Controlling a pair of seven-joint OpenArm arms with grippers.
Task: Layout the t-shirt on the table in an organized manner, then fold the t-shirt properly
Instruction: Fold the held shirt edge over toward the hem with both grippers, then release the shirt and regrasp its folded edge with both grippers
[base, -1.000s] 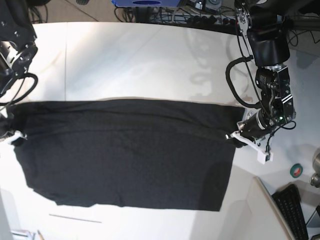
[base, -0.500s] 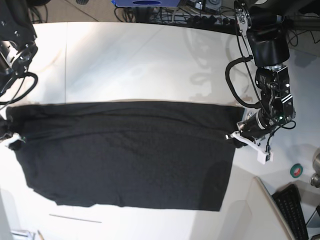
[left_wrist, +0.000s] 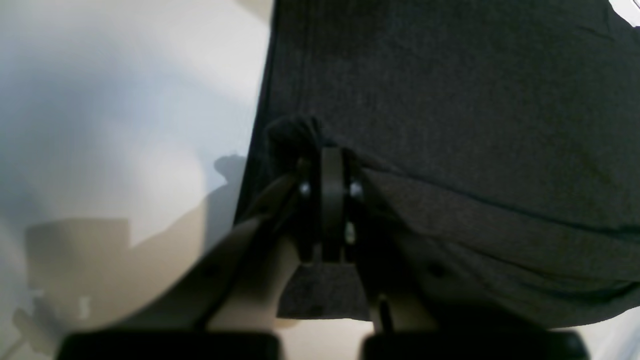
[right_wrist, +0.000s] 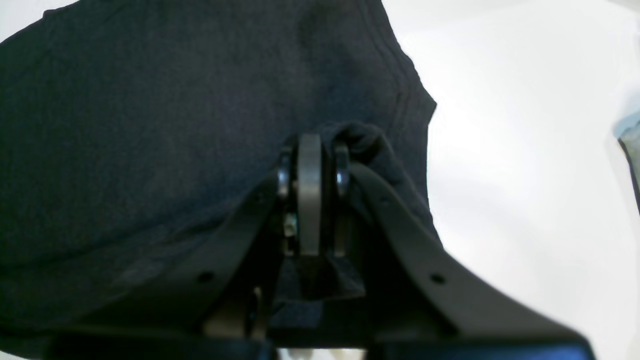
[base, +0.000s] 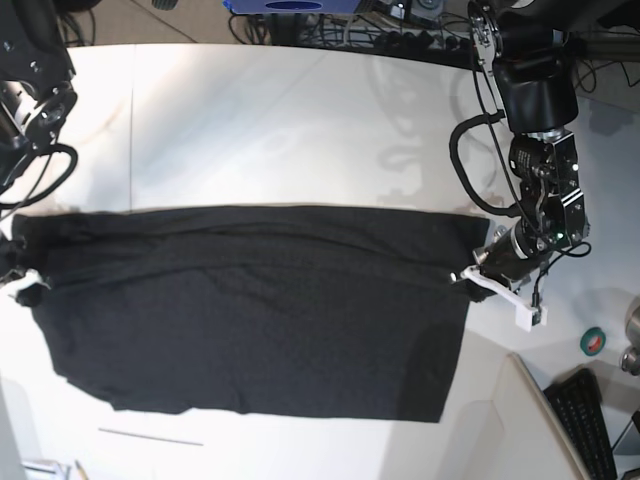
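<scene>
Here the white tabletop (base: 260, 110) fills the base view, a thin dark seam running up it near the left. The black shirt (base: 250, 310) lies across its middle, long axis left to right, one short edge at each arm. Its far edge is a folded band drawn fairly straight between the two grips; the near edge lies flat and uneven toward the camera. No print shows.

Against a second ago, the far edge has dropped toward the camera, baring more white beyond it, and the left-hand corner has slid nearer the view's edge.

The left end effector (base: 468, 278) is pressed together on a bunch of cloth at the shirt's right edge; the wrist view (left_wrist: 327, 165) shows the fabric gathered at the tips. The right end effector (base: 22, 284) pinches the opposite edge likewise (right_wrist: 310, 150).

A green tape roll (base: 594, 341) and a keyboard (base: 585, 420) sit off right; cables (base: 400, 30) crowd the far side. Nothing lies on the shirt.
</scene>
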